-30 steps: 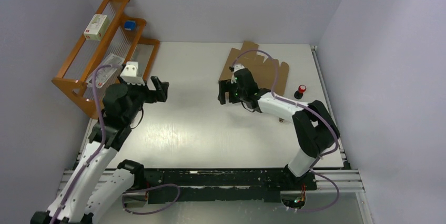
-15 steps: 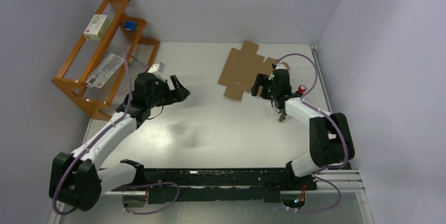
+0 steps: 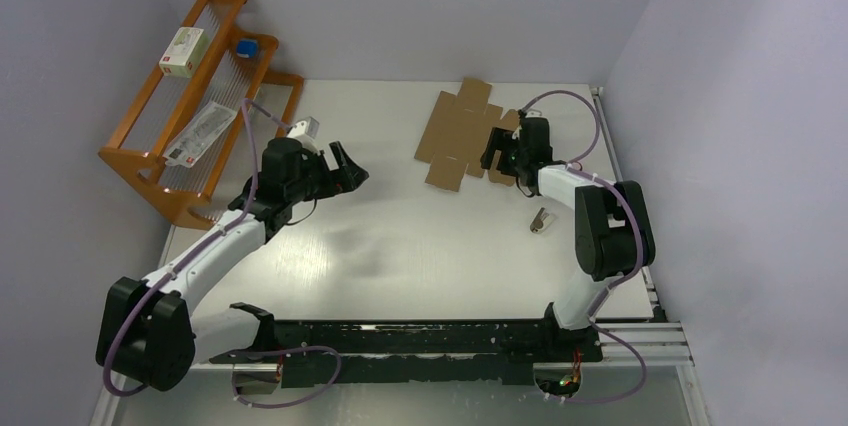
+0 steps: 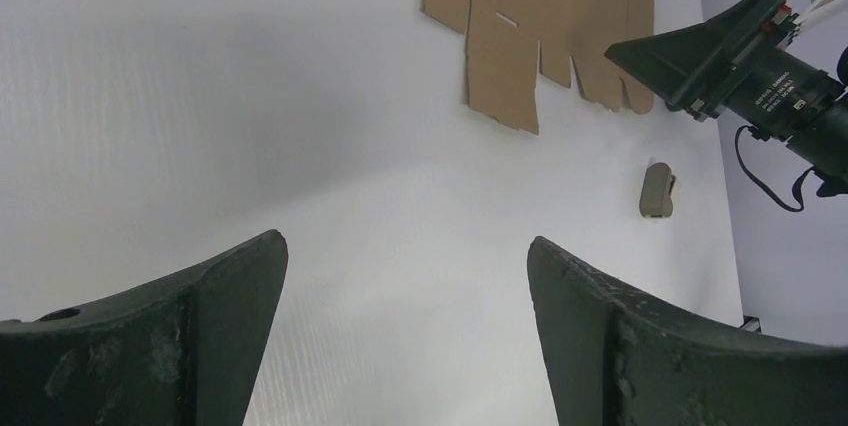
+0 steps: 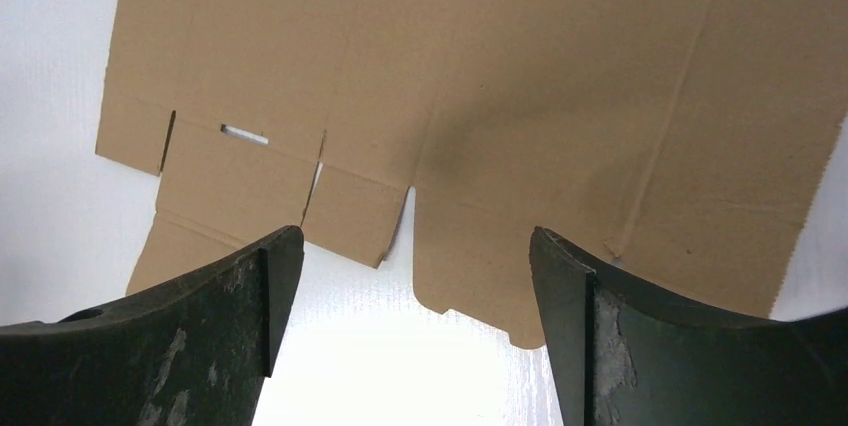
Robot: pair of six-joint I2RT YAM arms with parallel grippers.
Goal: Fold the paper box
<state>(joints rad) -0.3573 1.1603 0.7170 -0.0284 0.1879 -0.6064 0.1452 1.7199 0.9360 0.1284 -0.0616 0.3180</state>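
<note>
The paper box (image 3: 455, 131) is a flat, unfolded brown cardboard sheet lying on the white table (image 3: 400, 256), in the upper middle of the overhead view near the back wall. Its flaps and tabs are spread out. In the right wrist view a small slot is cut in one flap and a row of tabs points toward the bottom of the frame.

The right gripper (image 3: 493, 157) sits at the sheet's right-hand edge in the overhead view. Its two dark fingers (image 5: 240, 326) are spread wide, with cardboard showing beneath and beyond them and nothing pinched. Whether the tips touch the sheet cannot be told. The right arm rises from its base at the lower middle-right to a bent elbow near the right table edge. Its forearm then reaches up and to the left toward the sheet.

The left gripper (image 3: 350, 167) hangs over bare table left of centre, well apart from the sheet and aimed toward it. Its fingers are also spread wide and empty. The left arm stretches in a long diagonal from the lower left corner up toward the middle.

A small tan object (image 3: 541, 220) lies on the table below the sheet, beside the right forearm. A wooden rack (image 3: 150, 136) stands in the upper left, holding a white labelled box (image 3: 186, 51), a small blue item (image 3: 246, 47) and a flat packet (image 3: 203, 132).
</note>
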